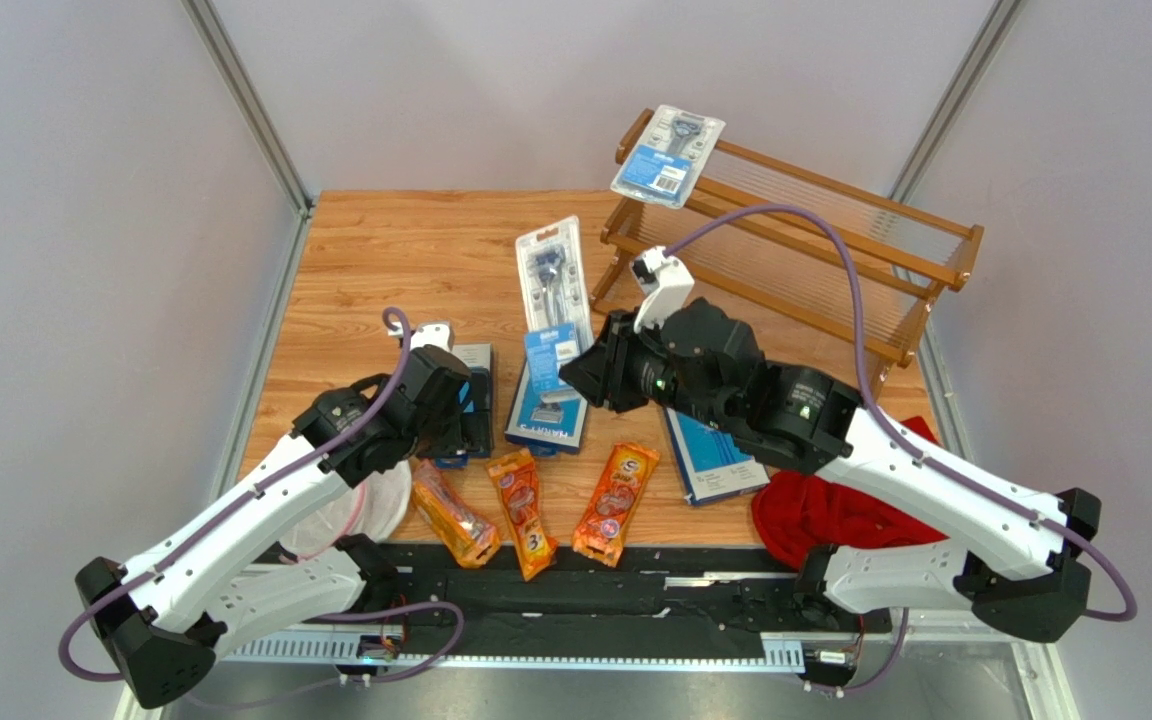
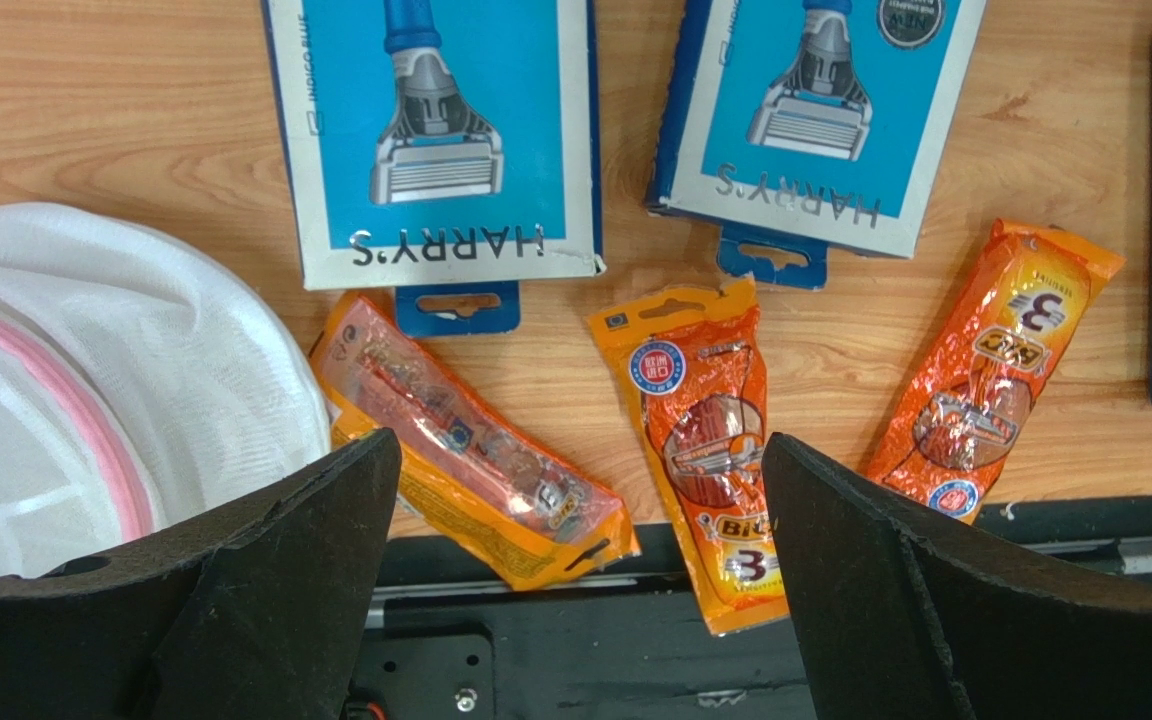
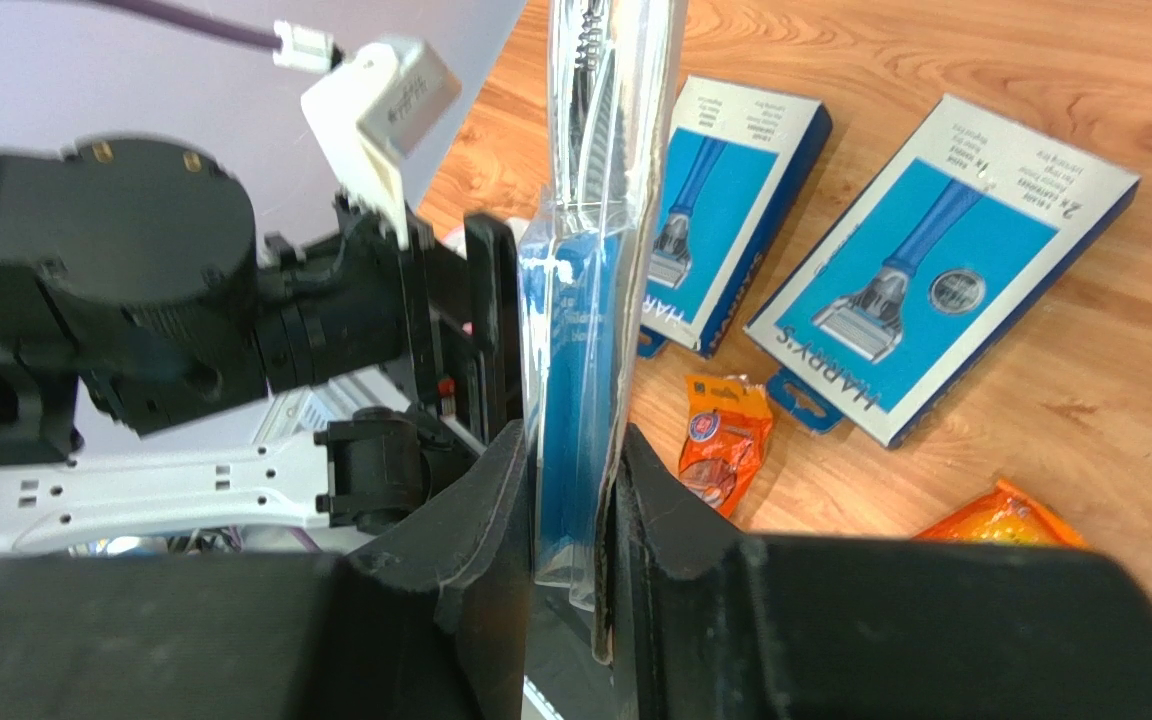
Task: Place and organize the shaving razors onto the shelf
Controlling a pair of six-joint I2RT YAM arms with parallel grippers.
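My right gripper (image 1: 585, 371) is shut on the lower edge of a clear blister pack (image 1: 555, 282) with a light-blue card and holds it on edge above the table; the pack shows between the jaws in the right wrist view (image 3: 590, 300). My left gripper (image 2: 579, 570) is open and empty, hovering over the orange razor bags (image 2: 462, 450) (image 2: 702, 443) (image 2: 995, 383). Three flat blue boxes (image 1: 549, 408) (image 1: 470, 393) (image 1: 710, 458) lie mid-table. Another blister pack (image 1: 668, 153) rests on the left end of the wooden shelf (image 1: 838, 255) at the back right.
A red cloth (image 1: 838, 510) lies under my right arm at the front right. A white mesh bag (image 1: 372, 503) with pink trim lies at the front left, beside the leftmost orange bag. A black rail (image 1: 612, 578) runs along the table's near edge.
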